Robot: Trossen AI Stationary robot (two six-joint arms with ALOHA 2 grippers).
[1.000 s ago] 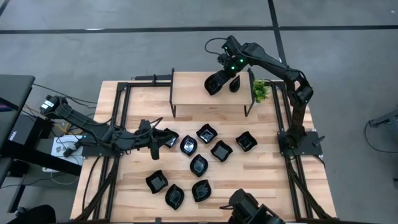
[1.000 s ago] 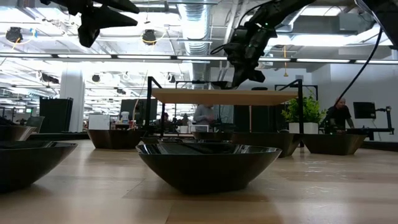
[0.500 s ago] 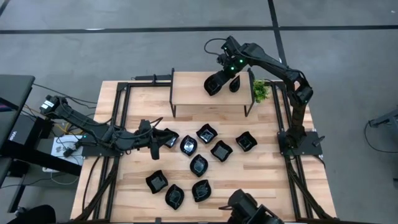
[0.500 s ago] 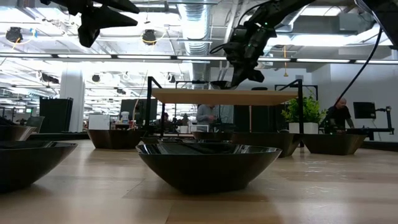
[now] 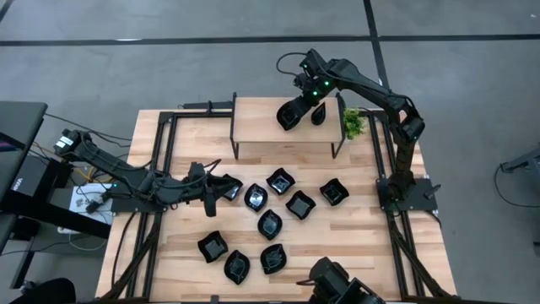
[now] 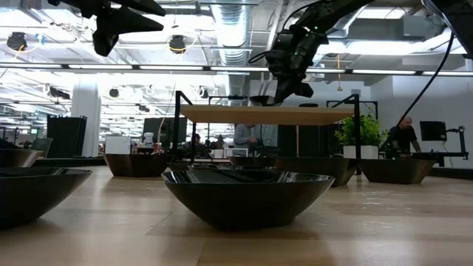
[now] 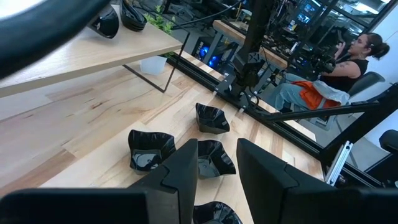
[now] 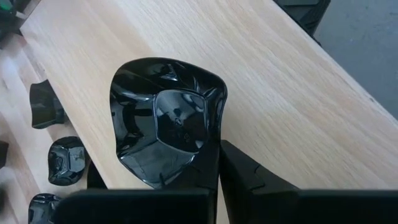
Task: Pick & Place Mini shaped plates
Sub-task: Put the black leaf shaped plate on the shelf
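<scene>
**Right wrist view: dish pinched by its rim over the raised shelf, release is the risky part**

Right wrist view shows the right gripper (image 8: 217,165) clamped on the rim of one glossy black mini plate (image 8: 166,118), its two fingers nearly together with only the thin wall of the dish between them. The plate hangs over the pale wooden shelf (image 8: 292,81); whether its underside touches the board I cannot tell. In the high view the same gripper (image 5: 297,108) sits above the right half of the shelf (image 5: 257,127), with a second dark dish (image 5: 319,113) already resting just beside it and the small green plant (image 5: 353,123) at the shelf's right end.

Risks, as I judge them:
- The hold is on an edge only, so the plate could pivot or slip out and land tilted.
- If the dish is let go while above the board, it could bounce or skid toward the shelf edge.
- The neighbouring dish is close; a sideways retreat could knock it.

The left gripper (image 5: 221,190) waits below the shelf's left leg, jaws parted with nothing between them, above the table (image 5: 181,253) where the remaining black plates (image 5: 270,224) lie scattered in front of the shelf.
</scene>
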